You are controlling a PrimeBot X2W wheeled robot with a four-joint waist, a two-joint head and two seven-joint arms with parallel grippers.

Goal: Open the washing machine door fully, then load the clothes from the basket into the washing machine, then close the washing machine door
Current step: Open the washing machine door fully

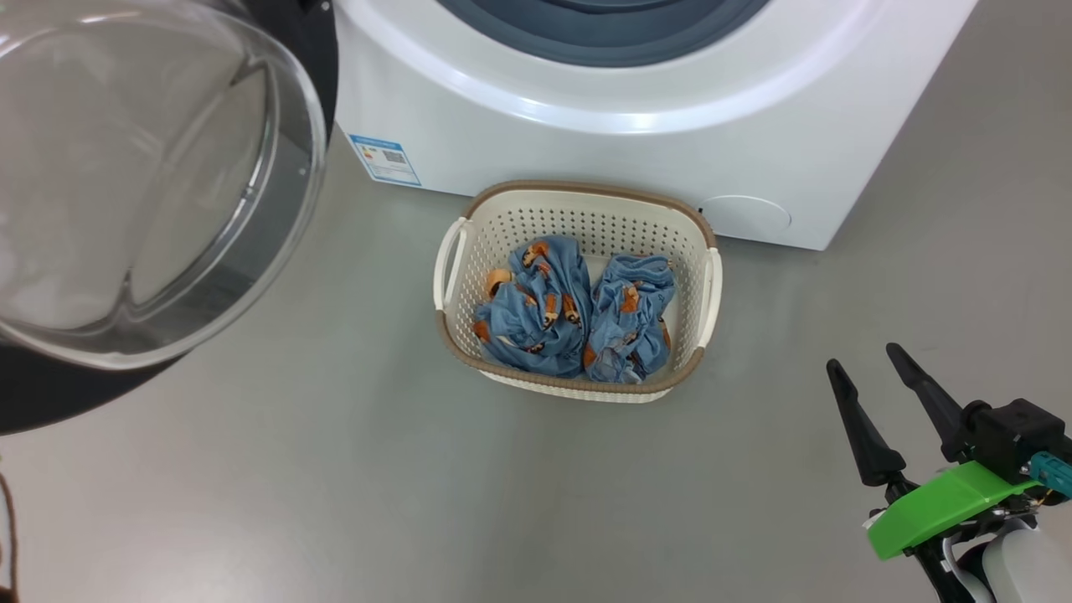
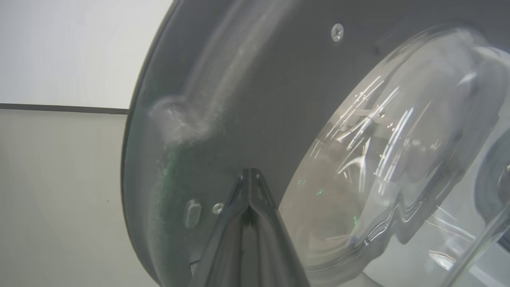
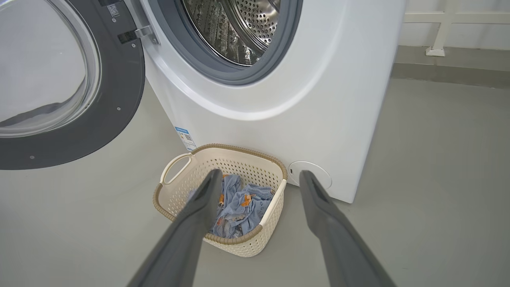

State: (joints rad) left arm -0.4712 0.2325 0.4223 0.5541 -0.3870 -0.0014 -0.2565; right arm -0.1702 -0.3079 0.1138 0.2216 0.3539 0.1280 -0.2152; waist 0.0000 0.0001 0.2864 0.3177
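The washing machine (image 1: 628, 142) stands at the top with its door (image 1: 151, 167) swung out to the left, glass bowl facing me. Its steel drum (image 3: 239, 28) is exposed behind the grey gasket. The basket (image 1: 586, 191) sits on the floor just in front of the machine and holds the clothes, one blue bundle (image 1: 536, 310) beside another (image 1: 632, 318). My right gripper (image 1: 864, 360) hovers open to the basket's lower right, nothing between its fingers. In the right wrist view the right gripper (image 3: 259, 174) points at the basket (image 3: 239, 149). My left gripper (image 2: 251, 172) is shut, tips right at the door's dark inner ring (image 2: 239, 99).
Grey floor lies around the basket, with open room in front and to the right. A blue label sticker (image 1: 385, 159) and a round cover (image 1: 745, 215) mark the machine's lower front. A white wall and rail (image 3: 438, 36) stand behind the machine on the right.
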